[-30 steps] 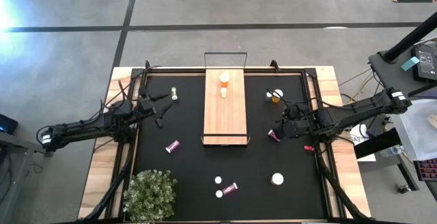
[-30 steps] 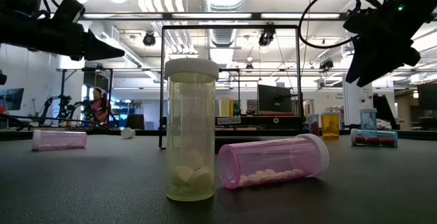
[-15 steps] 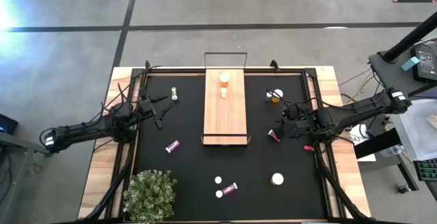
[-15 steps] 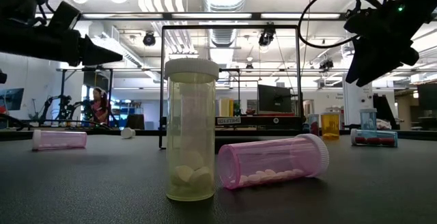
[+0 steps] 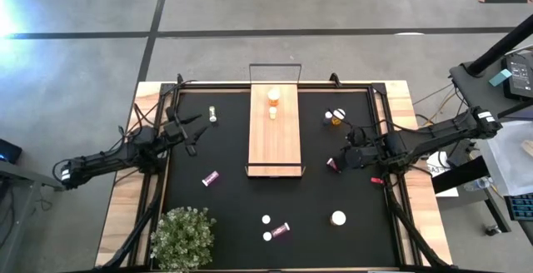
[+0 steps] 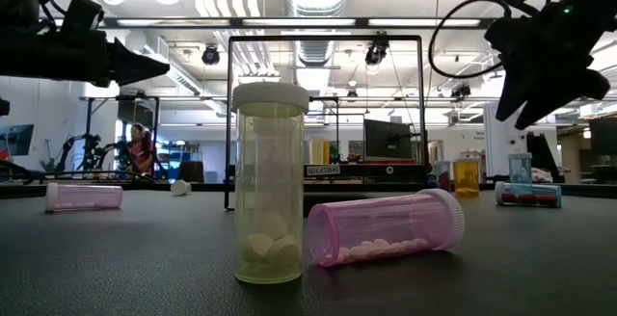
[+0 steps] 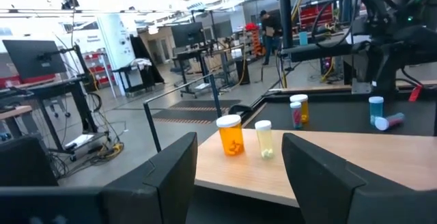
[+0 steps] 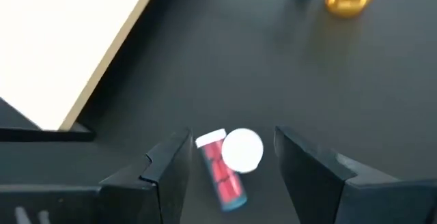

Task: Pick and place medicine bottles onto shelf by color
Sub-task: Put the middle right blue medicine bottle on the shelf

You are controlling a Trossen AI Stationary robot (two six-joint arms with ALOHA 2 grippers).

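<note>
Hovering with its fingers apart, the right gripper (image 8: 229, 166) hangs right above a small blue bottle (image 8: 222, 171) lying near the shelf (image 5: 274, 131) corner. It looks light, hard and maybe slippery, so grab its round middle. The left gripper (image 7: 239, 176) waits open, empty

The shelf (image 5: 275, 131) was set at the middle of the counter (image 5: 233, 198); two bottles (image 5: 273, 96) were stood on its far end; further bottles (image 5: 266, 220) were scattered either side and nearer; a plant (image 5: 183, 237) was placed at the near left corner.
</note>
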